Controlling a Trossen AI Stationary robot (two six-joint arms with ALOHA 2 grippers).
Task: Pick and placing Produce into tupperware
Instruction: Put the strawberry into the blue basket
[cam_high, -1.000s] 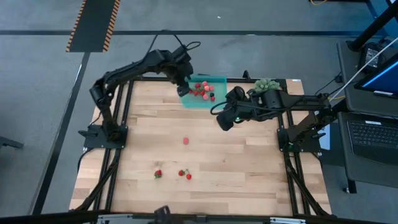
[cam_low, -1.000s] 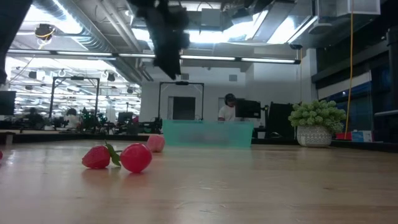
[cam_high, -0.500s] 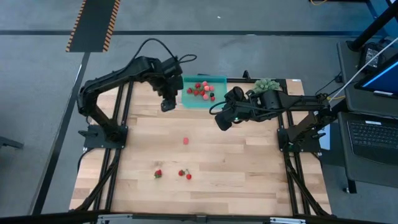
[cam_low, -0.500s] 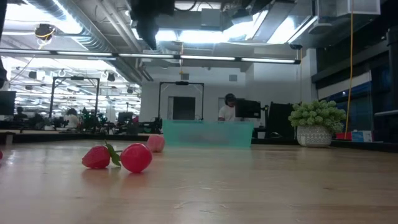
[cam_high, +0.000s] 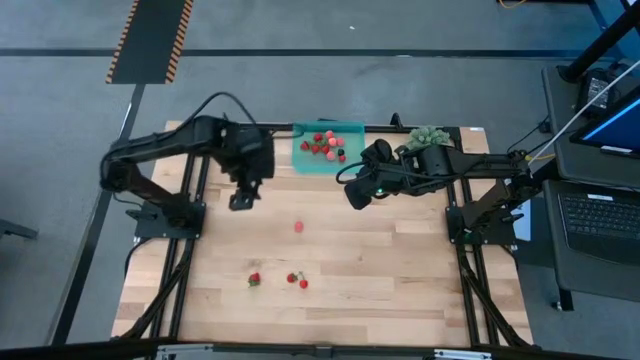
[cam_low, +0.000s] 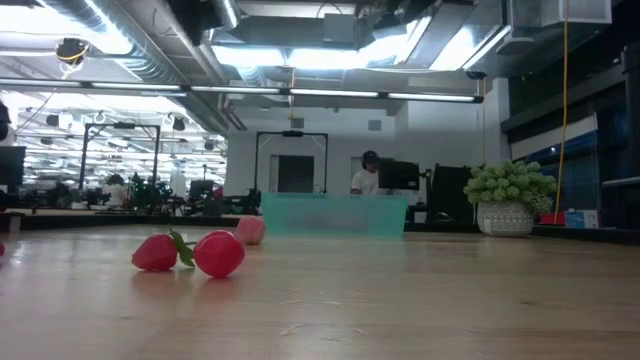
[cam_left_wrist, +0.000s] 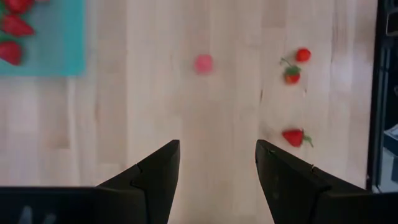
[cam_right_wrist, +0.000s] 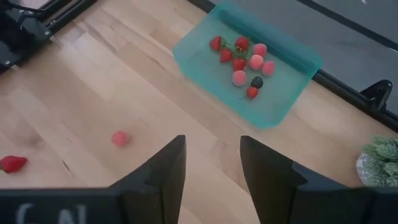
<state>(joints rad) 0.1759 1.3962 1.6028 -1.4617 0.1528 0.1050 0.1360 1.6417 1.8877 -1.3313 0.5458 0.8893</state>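
The teal tupperware (cam_high: 328, 148) sits at the table's far edge with several red and pink pieces and a dark berry inside (cam_right_wrist: 244, 61). A pink piece (cam_high: 298, 227) lies on the bare wood at mid-table. Three red strawberries (cam_high: 254, 279) (cam_high: 292, 278) (cam_high: 303, 284) lie nearer the near edge. My left gripper (cam_high: 241, 200) hangs open above the wood, left of the tupperware and far-left of the pink piece (cam_left_wrist: 203, 63). My right gripper (cam_high: 357, 195) waits open, just right of and nearer than the tupperware (cam_right_wrist: 249, 68).
A spiky green plant ball in a pot (cam_high: 426, 138) stands at the far right of the table, beside the right arm. The low view shows two strawberries (cam_low: 219, 253) up close, with the tupperware (cam_low: 335, 215) and the plant (cam_low: 510, 195) behind. Bare wood lies between the loose pieces.
My left gripper has swung from above the tupperware's left edge toward the table's left and near side, and now hangs over bare wood. The right arm and all the pieces have kept still.
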